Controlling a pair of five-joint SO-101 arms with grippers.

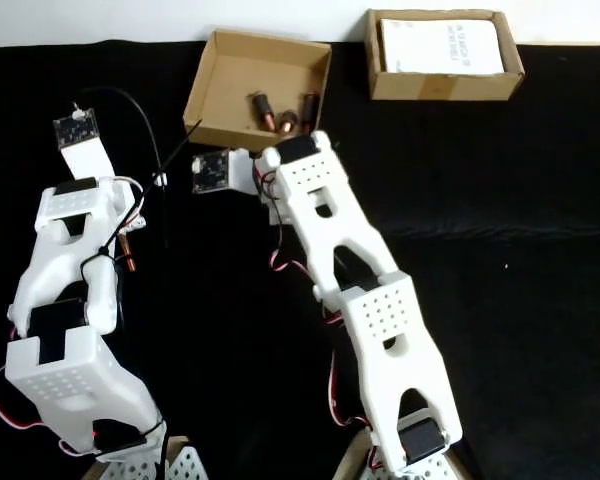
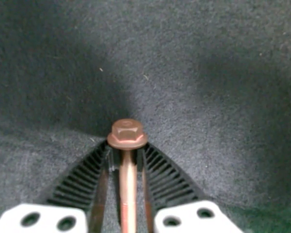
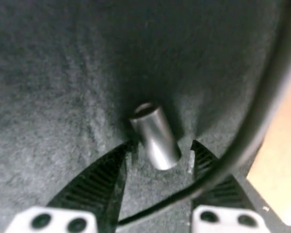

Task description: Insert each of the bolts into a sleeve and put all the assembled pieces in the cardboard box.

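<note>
Two white robot arms (image 1: 70, 375) (image 1: 325, 215), two cardboard boxes (image 1: 208, 95) (image 1: 442, 86), one bolt (image 2: 127, 145), one metal sleeve (image 3: 155, 136), about three copper-coloured pieces (image 1: 270, 115) in one box, exact number unclear, one white sheet (image 1: 442, 45)

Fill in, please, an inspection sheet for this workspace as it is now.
Surface: black cloth, flat.
Job's things: bolt gripped; sleeve lying on the cloth; cardboard box holding some assembled pieces.
Clutter: second box with white paper inside.
Grippers: left gripper shut on the bolt; right gripper open, astride the sleeve.
Cables: black cable crossing beside the right gripper; red wires along an arm.
Surroundings: pale strip beyond the cloth.
</note>
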